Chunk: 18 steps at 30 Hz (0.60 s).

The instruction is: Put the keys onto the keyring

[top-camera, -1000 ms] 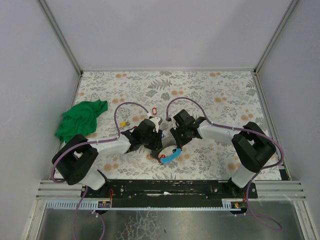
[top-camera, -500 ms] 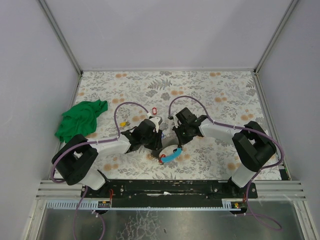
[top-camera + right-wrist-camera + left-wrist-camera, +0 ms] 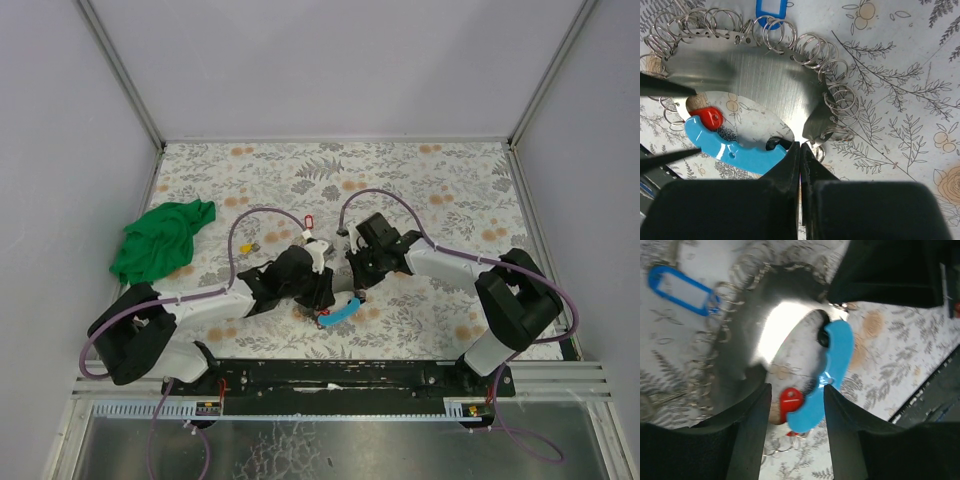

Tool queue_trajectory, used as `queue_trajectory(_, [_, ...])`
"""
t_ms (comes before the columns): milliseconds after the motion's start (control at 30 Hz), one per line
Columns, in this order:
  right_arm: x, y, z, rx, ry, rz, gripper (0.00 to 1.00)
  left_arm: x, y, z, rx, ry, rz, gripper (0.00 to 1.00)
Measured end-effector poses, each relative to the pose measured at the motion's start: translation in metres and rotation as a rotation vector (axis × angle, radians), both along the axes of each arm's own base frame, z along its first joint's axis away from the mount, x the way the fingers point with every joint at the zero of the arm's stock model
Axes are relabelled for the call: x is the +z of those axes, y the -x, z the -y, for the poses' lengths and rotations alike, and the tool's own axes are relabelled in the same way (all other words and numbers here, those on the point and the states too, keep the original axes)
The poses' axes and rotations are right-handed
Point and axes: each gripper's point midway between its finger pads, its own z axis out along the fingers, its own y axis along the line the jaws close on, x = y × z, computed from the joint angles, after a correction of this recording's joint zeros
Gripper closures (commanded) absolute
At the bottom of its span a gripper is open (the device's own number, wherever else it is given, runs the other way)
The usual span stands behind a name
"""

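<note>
The keyring (image 3: 755, 75) is a flat metal crescent edged with several small split rings, with a blue handle (image 3: 730, 150) and a red knob (image 3: 707, 117); it lies on the table (image 3: 336, 300). A blue key tag (image 3: 771, 7) hangs on one ring and also shows in the left wrist view (image 3: 682, 290). A red key tag (image 3: 307, 221) lies loose farther back. My left gripper (image 3: 796, 392) is open, straddling the blue handle (image 3: 835, 365) and the red knob (image 3: 790, 400). My right gripper (image 3: 800, 145) is shut, its tips at the crescent's narrow end beside the handle.
A green cloth (image 3: 160, 240) lies bunched at the left of the floral table (image 3: 450, 200). A small yellow item (image 3: 250, 243) lies behind the left arm. Both arms' cables arch over the middle. White walls enclose the table.
My left arm has shifted slightly, with its gripper over the blue handle. My right gripper has closed. The keyring has barely moved.
</note>
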Motion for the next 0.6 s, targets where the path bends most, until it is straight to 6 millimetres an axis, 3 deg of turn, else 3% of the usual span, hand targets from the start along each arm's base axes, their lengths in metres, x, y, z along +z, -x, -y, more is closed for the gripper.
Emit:
queue_trajectory(133, [-0.001,0.004,-0.002,0.002,-0.022,-0.008,1.00,0.003,0.013,0.011,-0.057,0.019,0.001,0.54])
queue_trajectory(433, [0.015,0.004,-0.010,-0.009,-0.137,0.045,1.00,0.003,0.011,0.025,-0.058,0.101,-0.017,0.55])
queue_trajectory(600, [0.010,0.003,-0.013,-0.032,-0.190,0.058,1.00,0.002,0.004,0.024,-0.019,0.170,-0.065,0.57])
